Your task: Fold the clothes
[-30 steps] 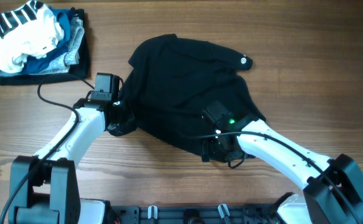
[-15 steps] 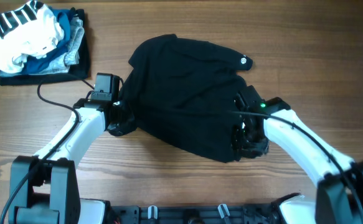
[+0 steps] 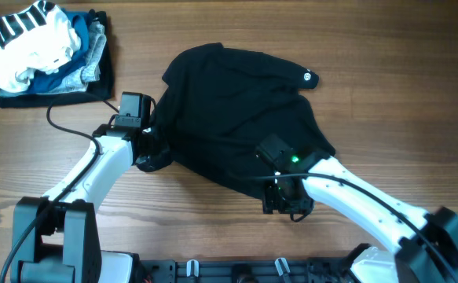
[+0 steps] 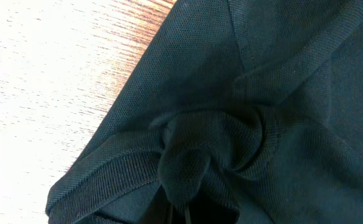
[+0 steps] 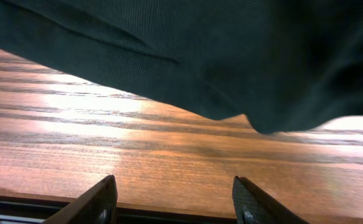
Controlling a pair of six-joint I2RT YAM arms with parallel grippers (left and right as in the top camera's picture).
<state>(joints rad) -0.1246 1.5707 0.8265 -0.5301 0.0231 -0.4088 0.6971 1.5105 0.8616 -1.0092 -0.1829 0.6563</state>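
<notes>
Two grippers work at one black garment [image 3: 236, 118]. The left gripper [image 3: 152, 151] is closed at the garment's left edge. In the left wrist view the cloth [image 4: 281, 93] puckers into a tight knot of folds low in the middle, which looks like a pinch of fabric held in the closed jaws, though the fingers themselves are mostly hidden by the cloth. A ribbed hem runs out from that knot towards the lower left, over pale wood.

The right gripper [image 3: 280, 203] sits at the garment's near edge, on the lower right. From the right wrist its two fingertips [image 5: 100, 199] stand apart with nothing between them, and only bare table [image 5: 169, 149] lies under the right gripper [image 5: 176, 202]. The edge of the garment [image 5: 231, 56] hangs just beyond the tips, not touching them.

The garment lies crumpled in the middle of the wooden table [image 3: 386, 94], between the two arms. It has a small pale mark [image 3: 307, 77] near its far right corner. A dark cable [image 3: 56, 122] loops on the wood beside the left arm. Well apart, at the far left corner, sits a stack of garments [image 3: 44, 51], white, striped, blue and grey.
</notes>
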